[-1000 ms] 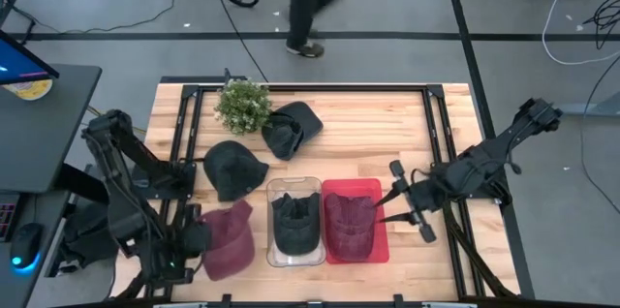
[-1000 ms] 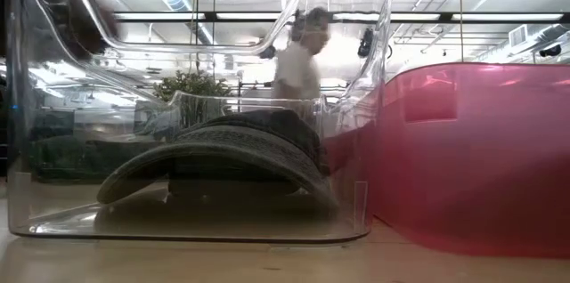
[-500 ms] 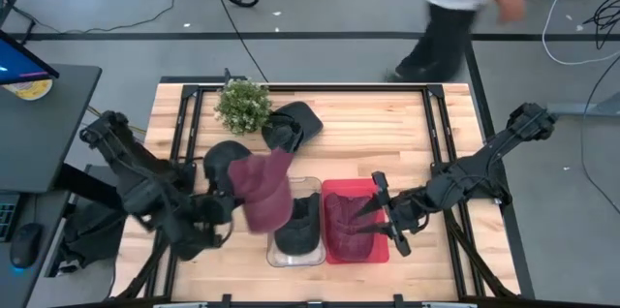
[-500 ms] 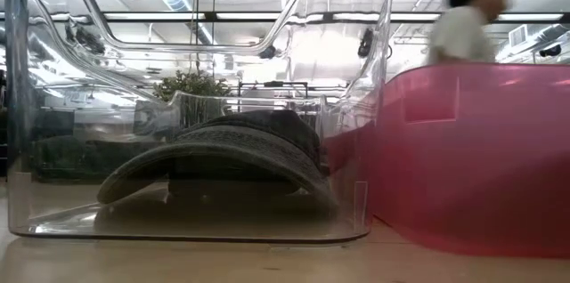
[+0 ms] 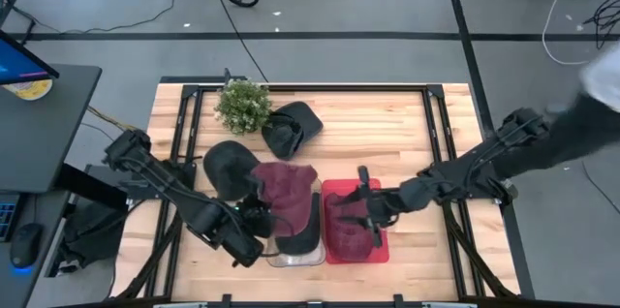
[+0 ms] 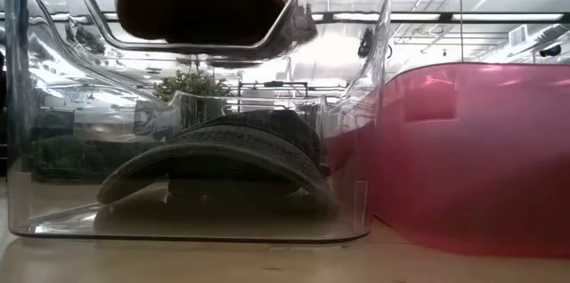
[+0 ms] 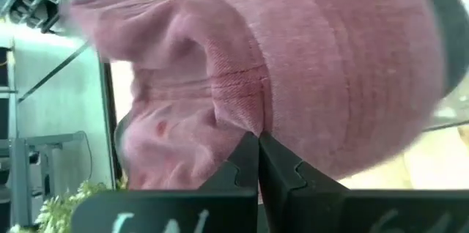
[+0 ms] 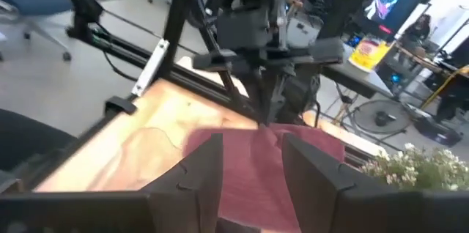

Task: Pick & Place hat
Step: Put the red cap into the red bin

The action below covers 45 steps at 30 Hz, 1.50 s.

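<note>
A maroon hat (image 5: 287,187) hangs above the clear bin (image 5: 294,250), held by my shut left gripper (image 5: 258,219). The low view shows this hat (image 6: 200,5) high over the dark hat (image 6: 218,154) that lies crown up on the clear bin's floor. The left wrist view is filled by the maroon hat (image 7: 315,64). My right gripper (image 5: 368,209) is open and hovers over the red bin (image 5: 381,250), where a second maroon hat (image 5: 344,219) lies. In the right wrist view my right gripper (image 8: 253,163) faces the held hat (image 8: 256,156). My left gripper pinches a raised fold of the maroon hat's cloth (image 7: 245,119) between its two fingers (image 7: 245,161). It comes at the hat from the table's near-left side. The hat is lifted clear and sags over the clear bin.
Two dark hats lie on the table, one (image 5: 231,165) left of the bins and one (image 5: 291,126) farther back. A small potted plant (image 5: 242,103) stands at the far edge. A person (image 5: 603,74) shows at the right edge of the high view.
My left gripper has lifted the maroon hat off the table's near-left part and carried it up and to the right, over the clear bin. My right gripper has moved left, over the red bin. A person has walked to the right behind the table.
</note>
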{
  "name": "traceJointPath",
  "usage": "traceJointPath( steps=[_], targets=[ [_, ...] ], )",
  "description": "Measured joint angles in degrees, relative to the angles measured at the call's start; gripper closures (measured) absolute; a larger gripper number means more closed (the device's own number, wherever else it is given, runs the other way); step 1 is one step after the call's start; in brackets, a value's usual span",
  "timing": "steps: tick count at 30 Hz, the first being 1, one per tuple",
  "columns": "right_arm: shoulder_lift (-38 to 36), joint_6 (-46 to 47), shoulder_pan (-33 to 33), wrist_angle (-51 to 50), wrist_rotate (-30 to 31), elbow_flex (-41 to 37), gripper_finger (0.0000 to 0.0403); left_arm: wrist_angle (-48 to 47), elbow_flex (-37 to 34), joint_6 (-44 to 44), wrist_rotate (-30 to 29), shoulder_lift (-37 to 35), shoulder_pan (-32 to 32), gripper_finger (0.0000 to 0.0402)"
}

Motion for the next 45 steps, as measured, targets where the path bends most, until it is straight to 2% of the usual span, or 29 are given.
traceJointPath(
  steps=[5, 9, 12, 16, 22, 28, 31, 45],
  targets=[
    [3.5, -0.1, -3.7, 4.9, -4.0, 0.0, 0.0259, 0.0, 2.4, -0.1, 0.1, 1.3, 0.7, 0.0401],
    [5.8, 4.4, -6.2, 9.7, -5.3, 0.0, 0.0259, 1.1, 3.0, 0.9, -0.1, 1.3, 0.9, 0.0401],
    [7.4, 6.5, -7.6, 10.7, -5.4, 0.0, 0.0259, 1.4, 3.0, 2.5, -0.6, 1.3, 0.9, 0.0401],
    [9.5, 6.7, -8.6, 12.5, -8.6, 0.1, 0.0259, 1.7, 3.0, 3.5, -1.2, 1.3, 1.5, 0.0401],
    [13.6, 6.4, -8.5, 7.7, -8.7, 5.8, 0.0259, 5.3, 3.0, 7.6, -0.1, 1.3, 3.5, 0.0401],
    [17.2, 8.6, -8.4, -6.9, -4.2, 15.1, 0.0259, 5.3, 3.0, 7.8, 0.5, 1.3, 4.3, 0.0401],
    [18.6, 10.3, -8.3, -12.7, -3.8, 18.4, 0.0259, 5.4, 3.0, 7.9, 0.6, 1.3, 4.2, 0.0401],
    [22.3, 14.1, -9.8, -14.5, -3.3, 19.1, 0.0259, 5.7, 2.9, 7.9, 0.8, 1.3, 4.2, 0.0401]
  ],
)
